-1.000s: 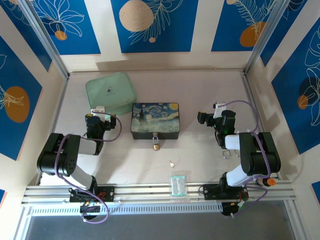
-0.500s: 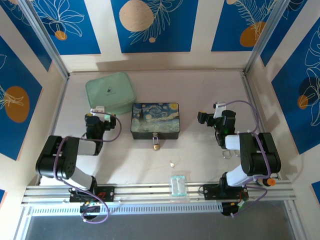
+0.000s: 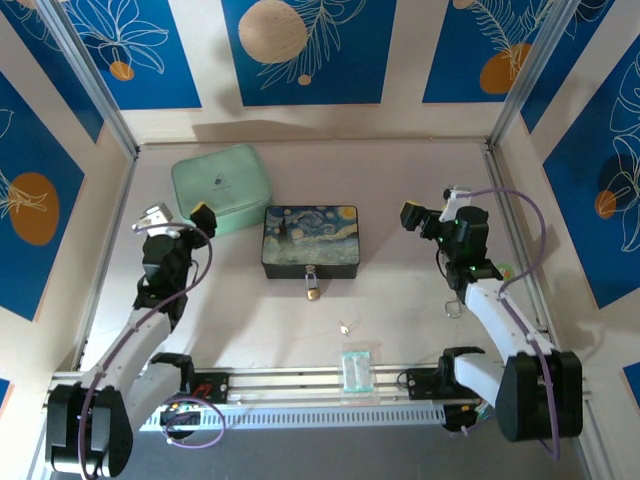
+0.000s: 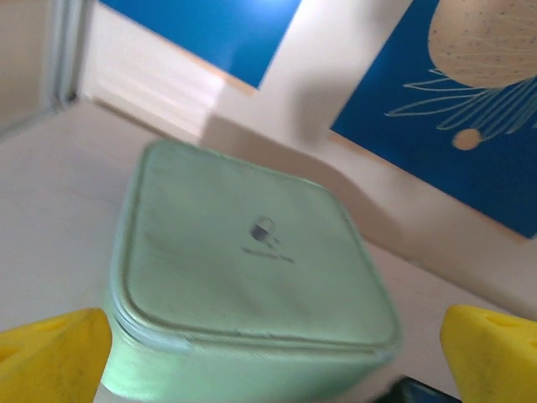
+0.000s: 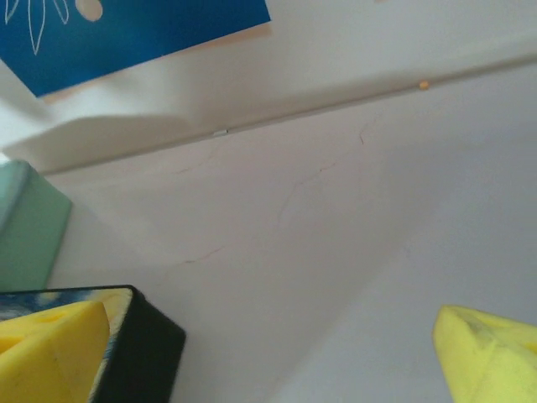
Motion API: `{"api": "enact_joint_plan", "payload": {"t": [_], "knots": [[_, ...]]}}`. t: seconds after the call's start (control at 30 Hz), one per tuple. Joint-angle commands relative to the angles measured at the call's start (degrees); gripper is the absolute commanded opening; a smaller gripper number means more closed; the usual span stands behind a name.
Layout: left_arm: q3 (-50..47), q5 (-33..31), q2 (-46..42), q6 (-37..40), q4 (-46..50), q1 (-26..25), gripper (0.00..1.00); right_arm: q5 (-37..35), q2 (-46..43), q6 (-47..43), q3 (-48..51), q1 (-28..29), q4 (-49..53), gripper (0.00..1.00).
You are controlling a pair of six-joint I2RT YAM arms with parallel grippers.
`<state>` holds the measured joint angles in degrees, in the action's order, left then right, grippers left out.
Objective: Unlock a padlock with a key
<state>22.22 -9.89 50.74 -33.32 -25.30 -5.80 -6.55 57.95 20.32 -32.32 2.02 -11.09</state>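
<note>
Padlock point(image 3: 313, 290) sits at the middle of the painted box's point(image 3: 310, 238) near wall, below the clasp point(image 3: 311, 270), brass body on the table point(image 3: 400, 160). Key point(image 3: 347, 325) lies on the table toward the front rail point(image 3: 300, 380), slightly right of the padlock and apart from it; clear packet point(image 3: 356, 370) just beside the rail. Left gripper point(image 3: 177, 213) left of the box, jaws spread wide, nothing between; its yellow fingertips point(image 4: 50, 357) frame the mint-green case point(image 4: 252, 260). Right gripper point(image 3: 432, 207) right of the box, jaws likewise apart and empty; box corner at lower left of the right wrist view
</note>
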Motion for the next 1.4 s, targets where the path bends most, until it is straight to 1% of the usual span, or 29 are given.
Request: {"api": "enact_joint_plan", "payload": {"t": [0.0,0.07,0.13,0.17,0.2,0.27,0.33,0.43,0.5,0.6,0.67,0.77,0.83,0.87,0.93,1.0,1.13,1.23,1.37], "knots": [[1.4,8.0,-2.3,-15.1,11.1,0.4,1.0,9.0,-2.9,9.6,-1.3,-2.8,11.9,0.99],[1.0,15.4,-2.1,-18.6,10.4,0.3,1.0,15.1,-3.8,11.3,-0.8,-3.0,13.2,0.99],[0.5,19.0,-1.4,-22.2,10.7,-1.0,1.0,17.5,-3.5,11.9,-1.2,-1.8,16.0,0.99],[0.6,18.6,-1.5,-23.1,12.7,-2.7,1.0,17.2,-2.7,11.6,-2.3,-0.8,19.0,0.99],[1.6,17.1,-1.9,-23.1,17.1,-4.8,1.0,16.2,-1.8,11.6,-3.5,0.2,22.2,0.99],[5.4,10.3,-2.1,-21.2,28.7,-11.1,1.0,16.4,0.4,11.0,-5.8,2.6,27.9,1.0],[7.8,6.8,-1.2,-20.7,34.3,-16.7,1.0,16.6,1.8,10.3,-6.7,5.9,31.0,1.0],[7.9,7.4,1.0,-23.8,34.1,-22.6,1.0,13.2,2.7,9.5,-7.2,13.2,35.5,0.98],[7.5,7.9,2.5,-26.2,32.8,-26.0,1.0,10.4,2.9,9.9,-6.9,18.3,37.5,0.94],[7.5,5.9,4.4,-29.2,32.3,-32.0,1.0,5.3,3.3,11.7,-5.8,26.4,40.0,0.85],[7.2,4.7,5.2,-31.3,31.7,-35.2,1.0,3.8,3.2,12.9,-4.5,30.8,40.6,0.77],[6.5,2.5,6.6,-34.9,29.8,-40.0,0.99,0.3,3.1,15.9,-3.0,37.4,42.5,0.73],[5.9,0.9,7.7,-36.8,28.5,-42.8,0.95,0.3,3.1,17.2,-2.2,40.8,42.3,0.66],[5.5,0.3,8.3,-38.0,27.6,-43.8,0.93,0.1,3.2,18.5,-1.6,42.6,42.0,0.65],[5.0,-1.2,9.5,-38.9,26.1,-45.8,0.93,0.1,3.5,20.6,-0.6,45.9,40.9,0.65],[5.8,-2.0,10.8,-39.5,26.9,-47.3,0.93,-0.3,4.6,22.5,-0.2,49.0,40.2,0.63],[6.5,-2.6,13.1,-40.8,26.2,-49.8,0.93,-3.7,8.5,25.1,-0.8,54.6,39.6,0.56],[5.8,-3.2,13.9,-43.0,24.8,-51.0,0.93,-5.4,10.8,25.9,-1.2,56.6,38.5,0.49],[5.2,-4.1,14.5,-44.0,23.9,-51.8,0.93,-6.3,13.7,26.1,-2.1,57.2,36.9,0.48]]}}
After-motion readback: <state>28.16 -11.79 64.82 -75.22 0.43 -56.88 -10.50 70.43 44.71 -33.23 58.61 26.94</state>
